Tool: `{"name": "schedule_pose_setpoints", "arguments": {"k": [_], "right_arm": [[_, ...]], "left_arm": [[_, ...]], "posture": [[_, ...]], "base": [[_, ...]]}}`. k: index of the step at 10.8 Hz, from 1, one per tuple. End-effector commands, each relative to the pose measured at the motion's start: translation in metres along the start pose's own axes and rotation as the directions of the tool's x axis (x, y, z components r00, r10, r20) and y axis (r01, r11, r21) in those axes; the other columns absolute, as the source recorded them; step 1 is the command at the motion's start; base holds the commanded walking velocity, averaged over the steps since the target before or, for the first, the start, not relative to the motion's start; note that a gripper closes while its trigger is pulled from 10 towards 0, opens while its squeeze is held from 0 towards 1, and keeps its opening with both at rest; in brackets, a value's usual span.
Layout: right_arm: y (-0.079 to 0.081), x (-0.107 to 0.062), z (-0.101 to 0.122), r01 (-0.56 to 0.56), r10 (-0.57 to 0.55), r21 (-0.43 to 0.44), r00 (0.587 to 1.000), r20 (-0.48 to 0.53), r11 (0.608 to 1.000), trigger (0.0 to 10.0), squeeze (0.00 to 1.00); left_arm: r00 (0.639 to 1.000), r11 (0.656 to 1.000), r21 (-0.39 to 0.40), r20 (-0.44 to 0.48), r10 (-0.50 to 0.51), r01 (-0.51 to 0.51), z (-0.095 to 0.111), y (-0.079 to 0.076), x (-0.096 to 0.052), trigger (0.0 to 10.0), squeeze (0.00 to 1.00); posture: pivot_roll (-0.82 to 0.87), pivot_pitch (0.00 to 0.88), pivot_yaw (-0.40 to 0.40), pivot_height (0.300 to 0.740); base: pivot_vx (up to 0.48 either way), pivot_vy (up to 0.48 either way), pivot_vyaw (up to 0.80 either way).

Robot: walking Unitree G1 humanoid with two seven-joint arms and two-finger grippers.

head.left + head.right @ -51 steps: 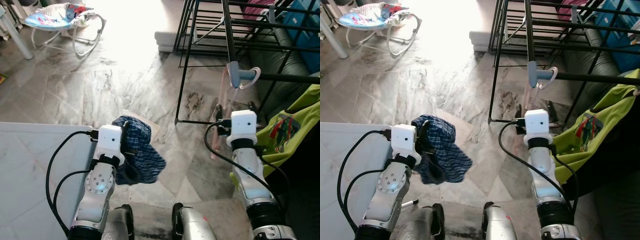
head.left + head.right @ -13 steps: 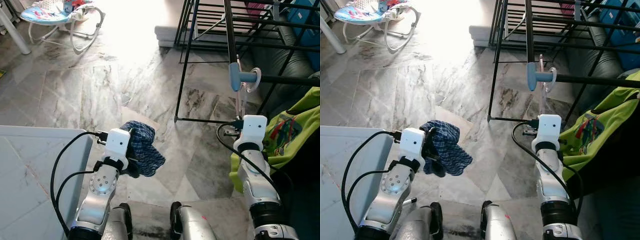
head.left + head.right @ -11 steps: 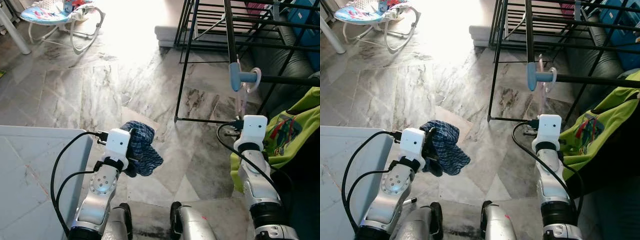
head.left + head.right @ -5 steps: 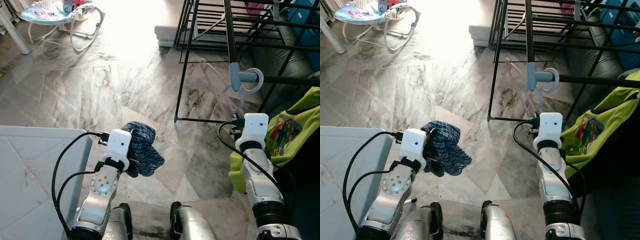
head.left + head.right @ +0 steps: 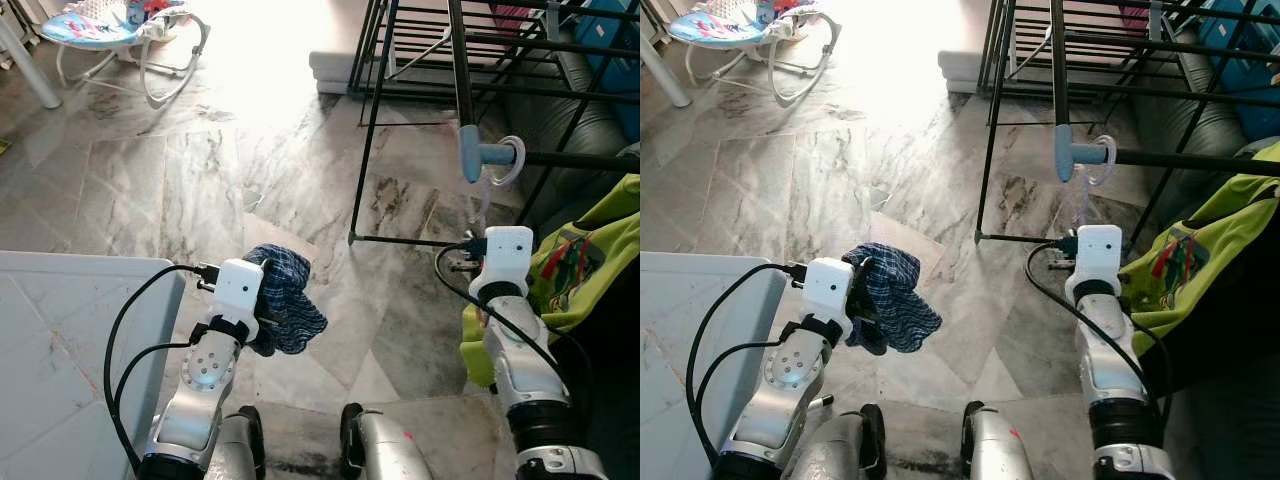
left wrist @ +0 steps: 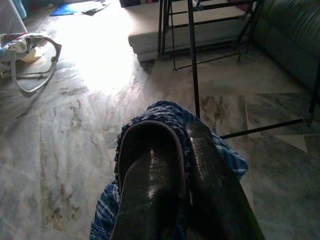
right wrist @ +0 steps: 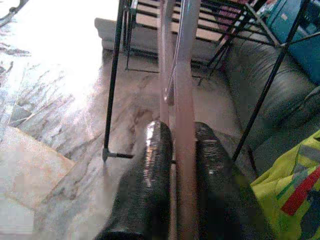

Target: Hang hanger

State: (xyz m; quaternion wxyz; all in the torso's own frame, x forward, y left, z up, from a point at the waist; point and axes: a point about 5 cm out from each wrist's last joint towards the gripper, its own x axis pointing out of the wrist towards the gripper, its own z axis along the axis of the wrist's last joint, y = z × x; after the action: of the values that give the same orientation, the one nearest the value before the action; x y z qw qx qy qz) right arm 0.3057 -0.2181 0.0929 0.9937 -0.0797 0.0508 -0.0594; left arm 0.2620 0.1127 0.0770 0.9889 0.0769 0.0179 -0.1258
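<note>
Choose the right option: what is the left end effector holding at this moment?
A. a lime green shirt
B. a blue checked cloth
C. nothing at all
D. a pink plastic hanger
B. In the left wrist view the two black fingers of the left end effector are closed on the blue checked cloth, which hangs bunched from it above the marble floor.

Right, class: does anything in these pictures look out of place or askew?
Yes. The checked cloth is bunched in the left gripper rather than on a hanger. The pink hanger, pinched in the right gripper, hangs by its hook on the blue peg.
</note>
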Motion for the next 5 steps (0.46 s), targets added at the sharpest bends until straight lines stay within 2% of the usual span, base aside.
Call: {"name": "schedule_pose_setpoints", "arguments": {"k": [1,4,5], "right_arm": [[-0.0038,-0.0004,0.0004,0.001,-0.001,0.009,1.000,-0.009,1.000,0.0,0.00],[-0.0023,-0.0006,0.0017,0.003,-0.003,0.015,1.000,0.001,1.000,0.0,0.00],[-0.0020,-0.0008,0.0059,0.012,-0.013,0.019,0.999,0.034,1.000,0.0,0.00]], "left_arm": [[1.000,1.000,0.001,-0.021,-0.002,0.002,-0.0046,-0.0018,-0.0023,10.0,0.00],[1.000,1.000,0.001,-0.020,-0.002,0.002,-0.0046,-0.0021,-0.0019,10.0,0.00],[1.000,1.000,0.002,-0.019,-0.003,0.003,-0.0042,-0.0018,-0.0014,10.0,0.00]], "posture": [[0.00,0.214,-0.035,0.740],[0.00,0.212,-0.036,0.740],[0.00,0.211,-0.034,0.740]], "base": [[0.000,0.000,0.00],[0.000,0.000,0.00],[0.000,0.000,0.00]]}}
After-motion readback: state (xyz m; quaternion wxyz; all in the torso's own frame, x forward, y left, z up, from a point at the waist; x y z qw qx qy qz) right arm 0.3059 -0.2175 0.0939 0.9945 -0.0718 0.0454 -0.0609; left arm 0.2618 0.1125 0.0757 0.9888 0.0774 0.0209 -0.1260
